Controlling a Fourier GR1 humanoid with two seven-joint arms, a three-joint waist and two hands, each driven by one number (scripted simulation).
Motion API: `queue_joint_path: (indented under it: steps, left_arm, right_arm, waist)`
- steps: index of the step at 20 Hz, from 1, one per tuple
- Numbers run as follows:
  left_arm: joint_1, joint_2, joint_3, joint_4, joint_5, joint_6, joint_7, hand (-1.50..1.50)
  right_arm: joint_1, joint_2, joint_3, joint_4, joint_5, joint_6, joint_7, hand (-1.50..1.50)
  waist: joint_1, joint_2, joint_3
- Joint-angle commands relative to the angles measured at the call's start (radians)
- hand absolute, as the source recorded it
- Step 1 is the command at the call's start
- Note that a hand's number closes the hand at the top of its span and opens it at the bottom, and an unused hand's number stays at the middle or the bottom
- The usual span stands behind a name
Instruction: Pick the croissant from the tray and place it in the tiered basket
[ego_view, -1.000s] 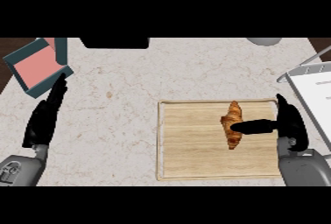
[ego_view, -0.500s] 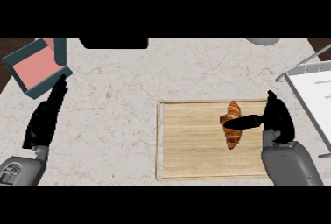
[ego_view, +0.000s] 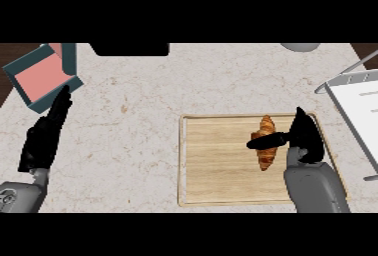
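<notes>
Golden-brown croissant is lying just right of the middle of the wooden tray. I am holding my right hand just beside it, fingers straight, thumb spread wide across its middle. My left hand is resting straight-fingered at the counter's left edge.

Counter left of tray lies open; tiered basket stands close at right.

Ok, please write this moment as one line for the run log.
step: pick, not lifted | right hand: open, thumb across croissant | croissant: on tray | left hand: open, resting left
</notes>
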Motion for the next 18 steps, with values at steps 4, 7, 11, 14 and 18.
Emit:
queue_joint_path:
  steps: [4, 7, 11, 14, 18]
  left_arm:
    - [0.017, 0.003, -0.008, -0.062, -0.022, -0.003, 0.035, 0.00]
    - [-0.025, -0.001, 0.029, 0.010, -0.006, -0.033, -0.006, 0.00]
    - [-0.008, 0.003, 0.047, 0.023, 0.007, -0.054, -0.010, 0.00]
    - [0.003, 0.007, 0.046, -0.029, -0.005, -0.054, 0.012, 0.00]
    - [0.022, -0.033, 0.005, -0.081, -0.037, -0.036, 0.041, 0.00]
  right_arm:
    - [-0.078, 0.033, -0.078, 0.042, 0.027, 0.061, 0.240, -1.50]
    - [-0.026, 0.033, 0.007, 0.037, 0.016, 0.012, 0.236, -1.50]
    - [-0.041, 0.034, 0.023, 0.065, -0.012, -0.017, 0.240, -1.50]
    - [-0.061, 0.034, -0.052, 0.129, -0.032, -0.008, 0.176, -1.50]
    - [-0.052, 0.034, -0.013, 0.135, -0.065, -0.046, 0.187, -1.50]
  waist:
    - [0.013, 0.002, 0.002]
    - [0.002, 0.004, 0.002]
    - [0.008, 0.004, 0.001]
    - [0.011, 0.005, 0.002]
    - [0.012, 0.002, 0.003]
